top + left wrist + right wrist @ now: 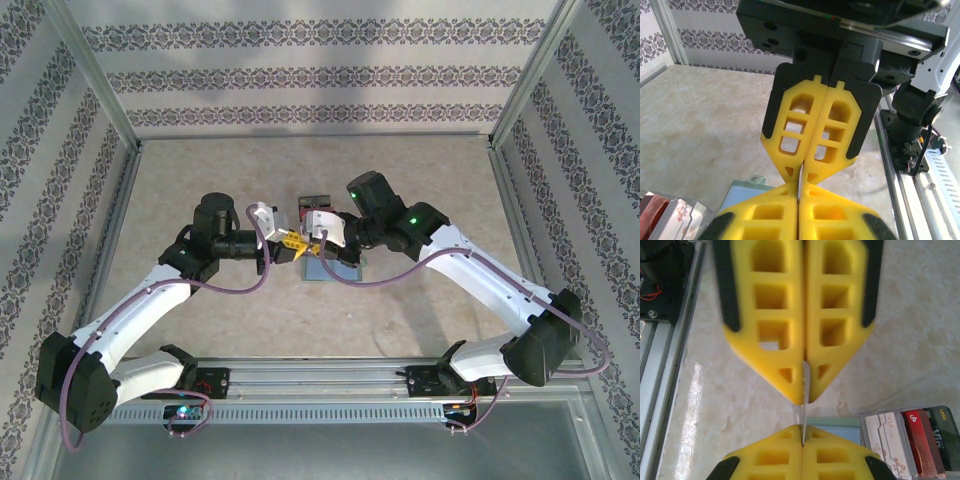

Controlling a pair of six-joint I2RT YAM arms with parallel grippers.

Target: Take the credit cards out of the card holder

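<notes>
With one thin pale card [802,412] edge-on between them, the left pincer [798,192] is just opening and the right pincer [802,432] is squeezing it tight, tip to tip.

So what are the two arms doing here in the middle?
The left gripper and right gripper meet tip to tip, the right shut on one thin pale card, the left just opening. The wallet lies under them, and three more cards, pale, red and dark, lie beside it.
</notes>
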